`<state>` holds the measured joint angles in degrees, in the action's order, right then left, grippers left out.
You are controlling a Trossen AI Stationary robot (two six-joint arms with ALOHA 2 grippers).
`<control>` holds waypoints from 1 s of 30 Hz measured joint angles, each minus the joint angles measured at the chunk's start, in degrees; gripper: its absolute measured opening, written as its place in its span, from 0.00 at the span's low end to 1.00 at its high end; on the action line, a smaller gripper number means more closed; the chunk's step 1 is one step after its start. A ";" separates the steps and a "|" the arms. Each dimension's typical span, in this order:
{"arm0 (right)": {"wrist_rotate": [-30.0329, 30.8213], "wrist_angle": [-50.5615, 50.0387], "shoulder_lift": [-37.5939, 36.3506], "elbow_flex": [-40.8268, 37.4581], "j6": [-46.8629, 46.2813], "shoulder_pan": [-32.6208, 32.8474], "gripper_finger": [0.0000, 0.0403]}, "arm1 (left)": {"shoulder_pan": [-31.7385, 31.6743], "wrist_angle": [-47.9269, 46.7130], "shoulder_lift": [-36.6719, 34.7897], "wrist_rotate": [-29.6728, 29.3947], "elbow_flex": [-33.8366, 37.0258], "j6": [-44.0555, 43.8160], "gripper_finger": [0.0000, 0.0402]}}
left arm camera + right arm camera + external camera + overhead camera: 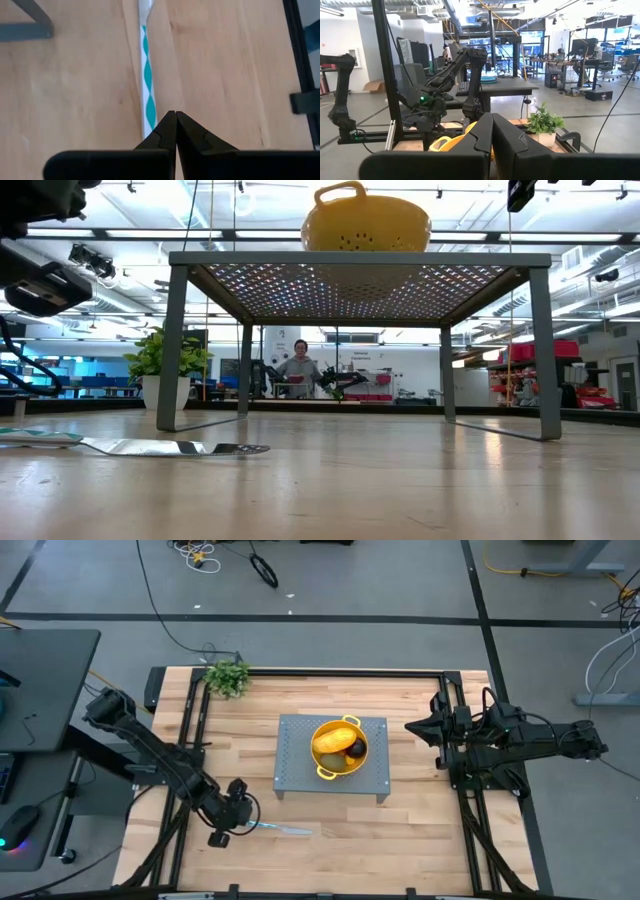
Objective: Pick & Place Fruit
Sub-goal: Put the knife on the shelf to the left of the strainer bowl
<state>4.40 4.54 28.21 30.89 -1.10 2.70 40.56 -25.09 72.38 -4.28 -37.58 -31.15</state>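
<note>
1. Left of the yellow colander (340, 748), low over the counter (400, 840), the left gripper (222, 835) has its fingers (167, 131) pressed fully together with nothing between them; their tips sit at the handle end of the knife (283, 830), whose teal-and-white patterned handle (147, 85) runs away from them.
2. At the middle, on the grey perforated stand (300, 780), the colander holds the fruit: a yellow-orange oblong (330, 741), a small blackish round one (355, 749) touching it, and something brownish-green (338, 762) just beside both. Small bits of orange show between them.
3. Handling, as a judgement: the oblong looks the heaviest and smooth-skinned, best taken across its narrow middle; the dark round one is light, likely soft and apt to roll, so a gentle squeeze at its widest part suits it.
4. Right of the colander, the right gripper (425, 727) waits at the counter's edge, fingers (485, 135) shut and empty.
</note>
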 joint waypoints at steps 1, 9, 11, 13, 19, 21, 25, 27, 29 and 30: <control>0.00 0.00 0.00 0.00 0.00 0.00 0.04 | 0.04 -0.16 0.00 0.56 0.00 0.01 0.02; -0.01 0.00 0.00 0.00 0.00 0.02 0.04 | 0.01 0.15 0.00 1.29 0.00 -2.97 0.22; -0.01 0.00 0.00 0.00 0.00 0.02 0.04 | 0.01 0.15 0.00 1.30 0.00 -3.67 0.31; -0.01 0.00 0.00 0.00 0.00 0.02 0.04 | 0.01 0.12 0.00 1.86 0.00 -3.85 0.41; 0.00 0.00 0.00 0.00 0.00 0.00 0.04 | 0.01 0.07 0.00 4.03 0.00 -2.84 0.69; -0.02 0.00 0.00 0.00 0.01 0.01 0.04 | 0.01 0.07 -0.01 4.26 0.00 -2.99 0.76; 0.00 0.00 0.00 0.00 0.00 0.02 0.04 | 0.01 -0.83 0.05 4.46 -0.02 -4.66 0.84; -0.01 0.00 -0.02 0.00 0.00 0.01 0.04 | 0.01 -2.25 1.06 4.95 -0.02 -5.80 0.84; -0.02 0.00 -0.02 0.00 0.00 0.02 0.04 | 0.10 -2.99 2.40 5.91 -0.04 -5.93 0.83; 0.00 0.00 -0.02 0.00 0.01 0.01 0.04 | 0.08 -2.78 3.21 6.82 -0.23 -5.93 0.82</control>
<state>4.40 4.54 28.18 30.89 -1.09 2.71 40.64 -27.87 75.59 2.55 -37.81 -37.08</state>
